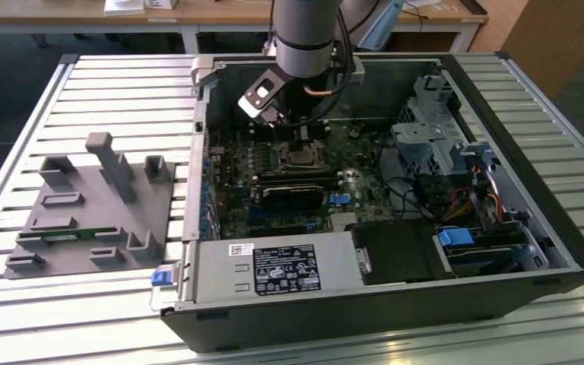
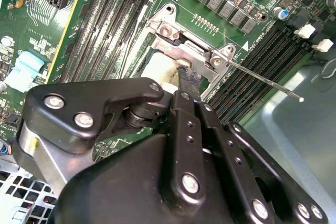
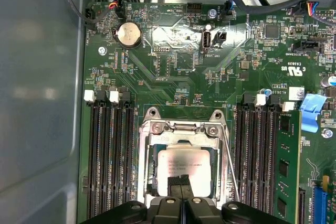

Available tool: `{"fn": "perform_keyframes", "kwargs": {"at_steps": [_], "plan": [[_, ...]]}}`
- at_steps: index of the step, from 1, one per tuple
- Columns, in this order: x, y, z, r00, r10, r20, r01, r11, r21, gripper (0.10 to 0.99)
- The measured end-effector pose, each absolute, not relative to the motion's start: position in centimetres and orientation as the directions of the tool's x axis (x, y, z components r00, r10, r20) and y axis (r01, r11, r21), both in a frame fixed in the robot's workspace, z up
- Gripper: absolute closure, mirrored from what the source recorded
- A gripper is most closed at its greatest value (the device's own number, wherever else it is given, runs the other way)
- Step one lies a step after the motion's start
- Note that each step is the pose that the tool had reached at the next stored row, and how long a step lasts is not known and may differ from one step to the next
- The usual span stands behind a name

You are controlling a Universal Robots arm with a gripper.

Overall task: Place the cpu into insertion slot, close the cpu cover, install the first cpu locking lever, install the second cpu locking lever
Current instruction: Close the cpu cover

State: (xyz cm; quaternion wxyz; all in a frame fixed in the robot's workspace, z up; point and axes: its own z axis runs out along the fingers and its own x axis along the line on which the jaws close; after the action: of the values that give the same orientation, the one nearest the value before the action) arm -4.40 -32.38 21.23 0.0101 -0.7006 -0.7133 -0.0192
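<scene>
**Item: cpu, seated in socket, lever not latched**

- **Location:** In the first wrist view the cpu [image 3: 184,163] lies flat in the insertion slot [image 3: 153,171], silver top up and edges square to the recess.
- **Surround:** A silver frame, probably the cpu cover [image 3: 181,128] lying down, borders the chip. I cannot tell if it is fully seated.
- **Claw:** The claw [image 3: 182,188] has its fingers drawn together with nothing between them. The tips are at the chip's near edge, apparently used as one narrow point for nudging or pressing.
- **Lever:** A wire locking lever [image 2: 265,82] juts free of the socket, so clamping looks undone.
- **Setting:** Memory slots [image 3: 107,156] flank the socket on the green board [image 3: 173,56], inside an open computer case [image 1: 535,251] on the slatted table [image 1: 119,84].
</scene>
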Motion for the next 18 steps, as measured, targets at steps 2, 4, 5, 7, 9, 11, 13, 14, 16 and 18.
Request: {"fn": "perform_keyframes", "kwargs": {"at_steps": [2, 4, 5, 7, 9, 11, 13, 14, 16, 18], "plan": [[-4.41, -32.38, 21.23, -0.018, 0.999, 0.041, 1.0, 0.018, 0.013, 0.98], [-4.41, -32.38, 21.23, -0.018, 0.999, 0.041, 1.0, 0.018, 0.013, 0.973], [-4.41, -32.38, 21.23, -0.018, 0.999, 0.041, 1.0, 0.018, 0.013, 0.973], [-4.41, -32.38, 21.23, -0.018, 0.999, 0.041, 1.0, 0.018, 0.013, 0.918], [-4.41, -32.38, 21.23, -0.018, 0.999, 0.041, 1.0, 0.018, 0.013, 0.851], [-4.41, -32.38, 21.23, -0.018, 0.999, 0.041, 1.0, 0.018, 0.013, 0.851], [-4.41, -32.38, 21.23, -0.018, 0.999, 0.041, 1.0, 0.018, 0.013, 0.851], [-4.41, -32.38, 21.23, -0.018, 0.999, 0.041, 1.0, 0.018, 0.013, 0.863], [-4.41, -32.38, 21.23, -0.018, 0.999, 0.041, 1.0, 0.018, 0.013, 0.925], [-4.41, -32.38, 21.23, -0.018, 0.999, 0.041, 1.0, 0.018, 0.013, 0.98]]}}
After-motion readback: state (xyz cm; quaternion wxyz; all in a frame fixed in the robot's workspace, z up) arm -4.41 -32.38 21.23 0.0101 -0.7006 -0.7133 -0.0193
